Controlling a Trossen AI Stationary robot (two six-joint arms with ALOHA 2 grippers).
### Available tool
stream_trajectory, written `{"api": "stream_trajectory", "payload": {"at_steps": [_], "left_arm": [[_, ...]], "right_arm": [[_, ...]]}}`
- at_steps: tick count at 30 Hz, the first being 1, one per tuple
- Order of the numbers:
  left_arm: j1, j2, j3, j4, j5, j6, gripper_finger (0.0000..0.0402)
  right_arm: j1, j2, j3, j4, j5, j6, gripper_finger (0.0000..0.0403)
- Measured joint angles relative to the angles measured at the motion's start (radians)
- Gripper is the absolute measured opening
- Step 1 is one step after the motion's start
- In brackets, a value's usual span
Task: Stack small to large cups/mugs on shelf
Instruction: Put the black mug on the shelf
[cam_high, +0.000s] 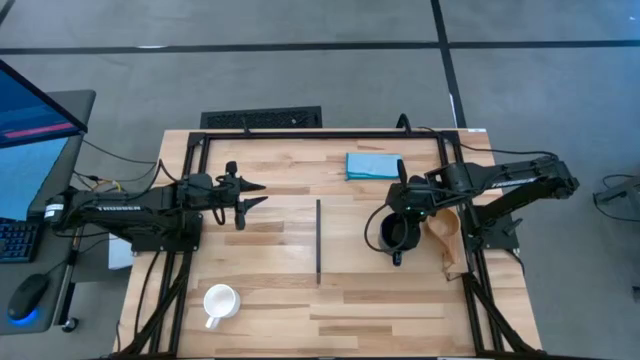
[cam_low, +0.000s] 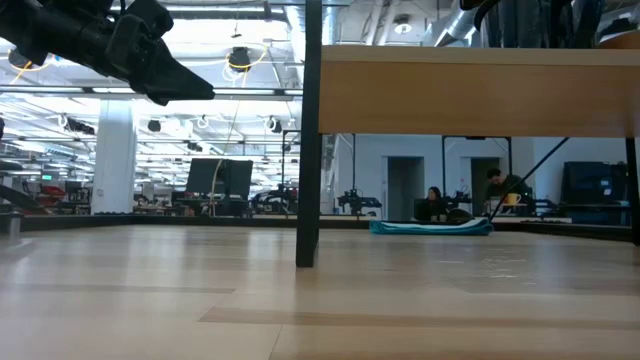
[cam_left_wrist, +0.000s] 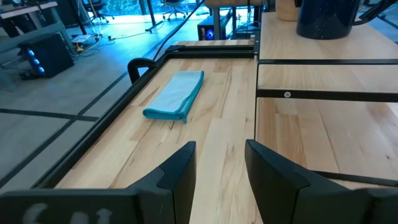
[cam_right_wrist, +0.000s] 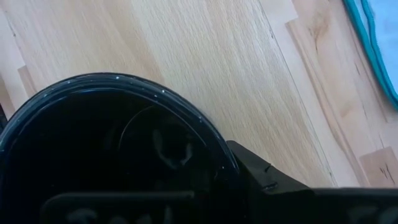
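Under right gripper (cam_high: 399, 226) black mug (cam_high: 398, 237), fingers clamped on rim; tan cup (cam_high: 443, 228) half hidden beside. Left gripper (cam_high: 252, 194) spread, empty, far from white mug (cam_high: 220, 301).

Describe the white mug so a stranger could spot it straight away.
Start at the wooden table seen from above. Near its front left corner, below the left arm, the white mug stands alone. It is the only white cup; the black mug sits far right, at the right pincer.

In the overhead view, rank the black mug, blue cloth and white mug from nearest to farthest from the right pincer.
1. Black mug: in the right pincer's grip, on the table's right side.
2. Blue cloth: just beyond it, near the far edge.
3. White mug: across the table, near left corner.
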Motion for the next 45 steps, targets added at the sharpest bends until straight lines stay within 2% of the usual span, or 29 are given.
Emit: {"api": "stream_trajectory", "payload": {"at_steps": [10,16,45], "left_arm": [[0.000,0.000,0.000,0.000,0.000,0.000,0.0130],[0.000,0.000,0.000,0.000,0.000,0.000,0.0130],[0.000,0.000,0.000,0.000,0.000,0.000,0.0130]], "right_arm": [[0.000,-0.001,0.000,0.003,-0.006,-0.005,0.0066],[0.000,-0.001,0.001,0.003,-0.058,-0.007,0.0066],[-0.041,-0.002,0.002,0.002,-0.030,-0.095,0.0066]]}}
